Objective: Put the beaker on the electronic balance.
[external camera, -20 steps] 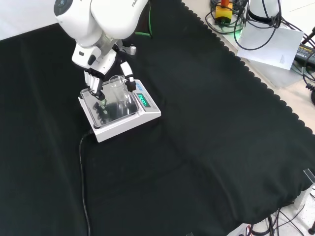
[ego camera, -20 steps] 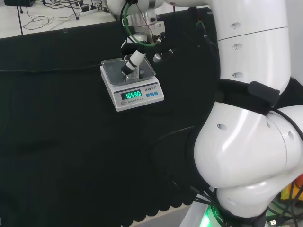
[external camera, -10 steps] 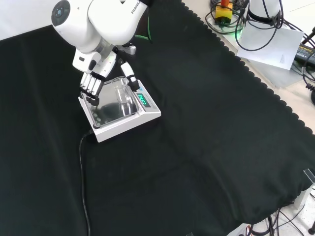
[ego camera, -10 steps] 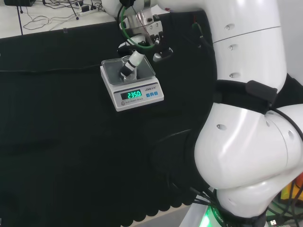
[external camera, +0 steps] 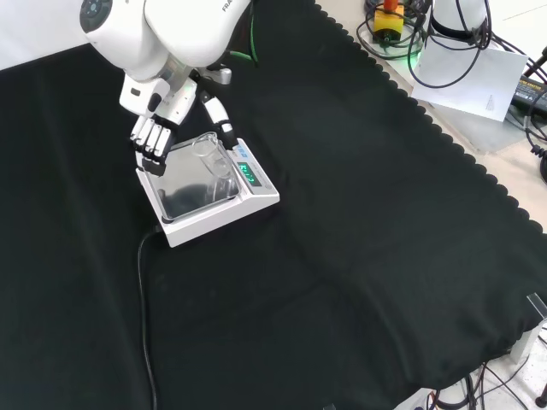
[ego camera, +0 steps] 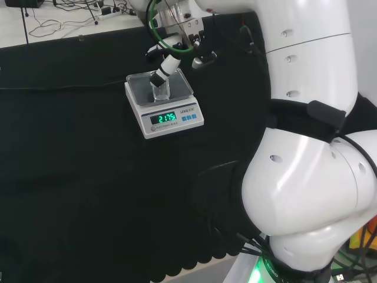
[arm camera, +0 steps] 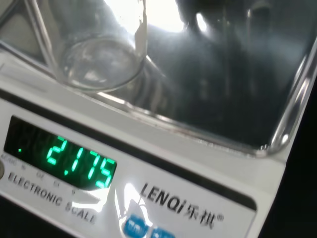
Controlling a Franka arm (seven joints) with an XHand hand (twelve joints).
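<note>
A: What colours are on the worktop (external camera: 359,213)?

B: A black cloth covers it, with a scalloped edge. The scale (external camera: 209,198) is white, with a shiny grey metal pan and a dark display of glowing green digits; three small blue buttons sit at 3 o'clock of the display in the head view.

A: And the beaker (external camera: 212,157)?

B: Clear glass. The robot hand (external camera: 156,128) is white with black fingertips.

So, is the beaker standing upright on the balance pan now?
Yes, upright: the beaker stands with its base flat on the balance pan and its mouth upward; the hand is open beside it.
</note>
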